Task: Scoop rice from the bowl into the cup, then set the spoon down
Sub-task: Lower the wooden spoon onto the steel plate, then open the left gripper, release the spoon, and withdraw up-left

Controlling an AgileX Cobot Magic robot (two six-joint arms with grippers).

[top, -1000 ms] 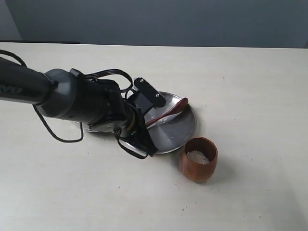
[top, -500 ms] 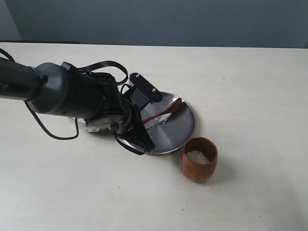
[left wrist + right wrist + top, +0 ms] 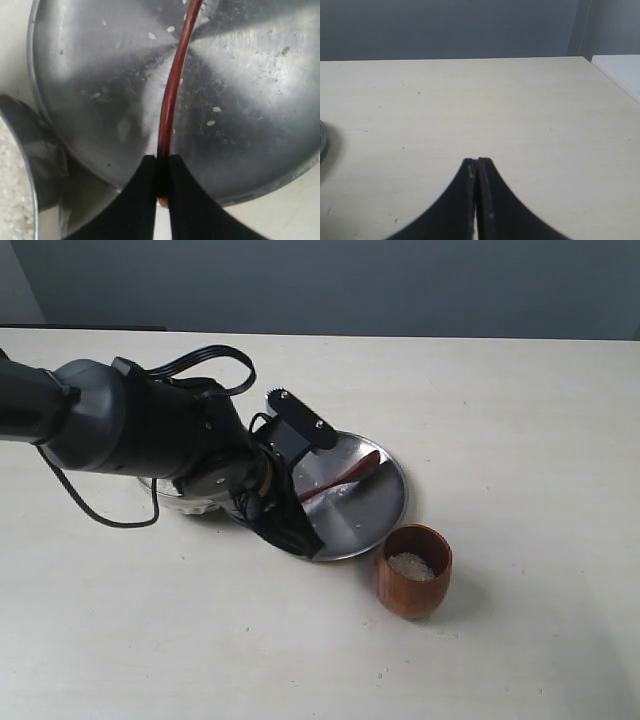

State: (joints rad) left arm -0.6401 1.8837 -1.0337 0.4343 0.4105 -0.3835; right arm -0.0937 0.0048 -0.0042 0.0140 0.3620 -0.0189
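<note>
We pinched the spoon (image 3: 171,90) handle in our left gripper (image 3: 161,161), low over the plate (image 3: 250,75), likely for setting down; right gripper (image 3: 477,162) closed, empty.

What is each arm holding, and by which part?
The left jaws grip the spoon near the end of its handle; the right jaws are shut on nothing.

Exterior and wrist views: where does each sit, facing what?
Exterior: raised off the arms, looking down across the table at the steel plate and wooden cup; left arm shows.
Left wrist: on the left arm, looking down at the plate; left jaws shut on the spoon.
Right wrist: looking along the table toward a grey wall; right jaws shut.
Shared: exterior and left wrist both show plate and spoon.
</note>
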